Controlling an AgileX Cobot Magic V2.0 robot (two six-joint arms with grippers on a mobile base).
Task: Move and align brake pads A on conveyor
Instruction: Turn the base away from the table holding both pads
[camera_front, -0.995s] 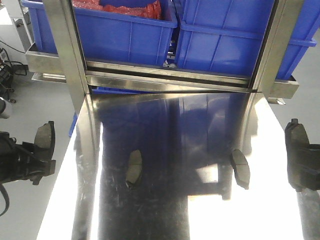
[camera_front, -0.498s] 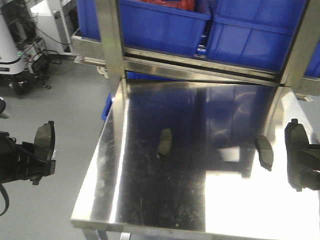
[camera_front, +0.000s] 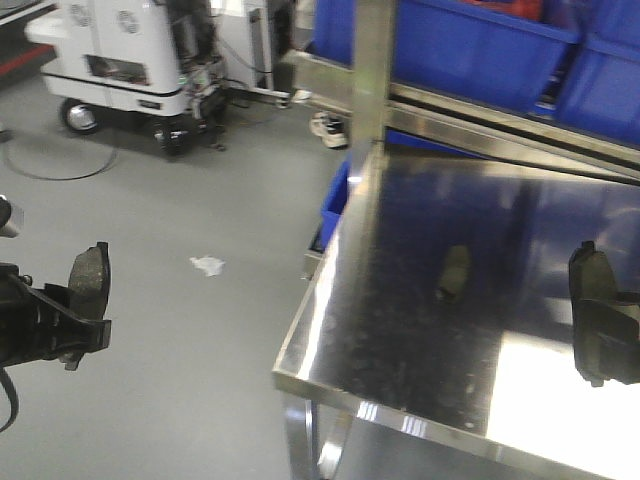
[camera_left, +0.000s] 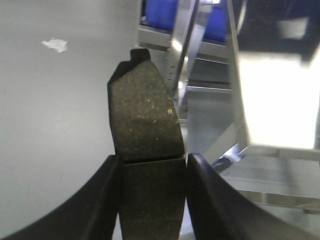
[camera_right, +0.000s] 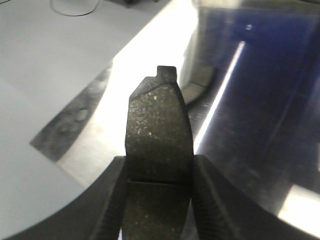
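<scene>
The left gripper (camera_left: 152, 162) is pinched on the left brake pad (camera_left: 145, 115), holding it upright in the air over the grey floor (camera_front: 180, 330), off the left edge of the steel table (camera_front: 400, 340). A loose brake pad (camera_front: 452, 272) lies on the table, a little in from that edge. The right gripper (camera_right: 159, 167) is pinched on the right brake pad (camera_right: 159, 125), above the table. The conveyor is not in sight, so I think the job now is carrying: keep both pinches firm and the pads steady while the robot turns. Half a second ago the table filled the view; now it sits to the right, a second loose pad is gone from sight, and a white machine (camera_front: 120, 60) shows.
</scene>
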